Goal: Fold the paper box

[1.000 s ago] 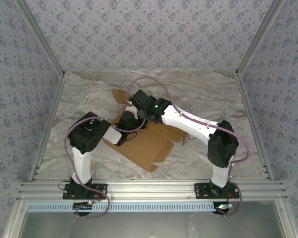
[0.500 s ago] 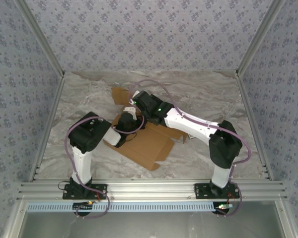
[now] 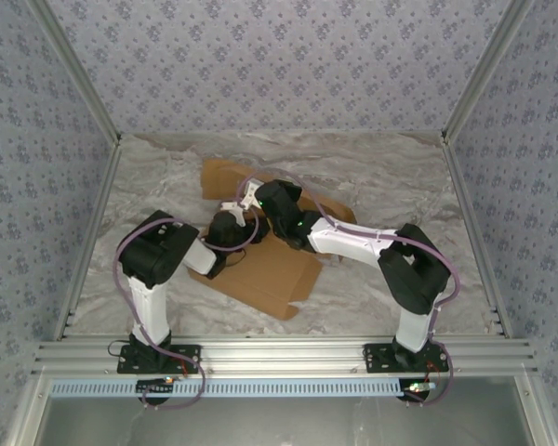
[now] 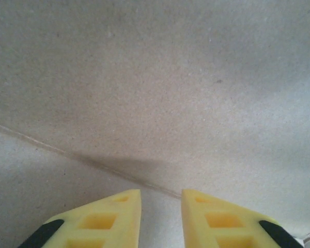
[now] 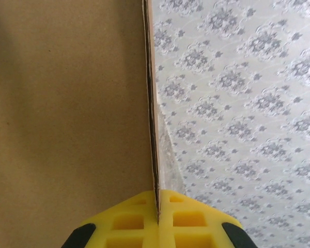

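Observation:
The paper box [image 3: 265, 274] is a plain brown cardboard sheet lying mid-table, with one flap [image 3: 223, 175] showing behind the arms. My right gripper [image 3: 253, 197] sits over its middle. In the right wrist view its yellow fingers [image 5: 139, 219] are shut on the thin edge of an upright cardboard panel [image 5: 67, 113]. My left gripper [image 3: 225, 226] hovers close beside it on the left. Its yellow fingers [image 4: 108, 217] stand apart with nothing between them, just over the cardboard [image 4: 155, 93] and a crease line [image 4: 93, 157].
The marbled tabletop [image 3: 400, 186] is bounded by floral wallpapered walls [image 5: 237, 103] at the back and on both sides. An aluminium rail [image 3: 279, 353] runs along the near edge, by the arm bases.
The left gripper's fingers have parted. The right gripper has turned with the cardboard edge in it, and the back flap shows more.

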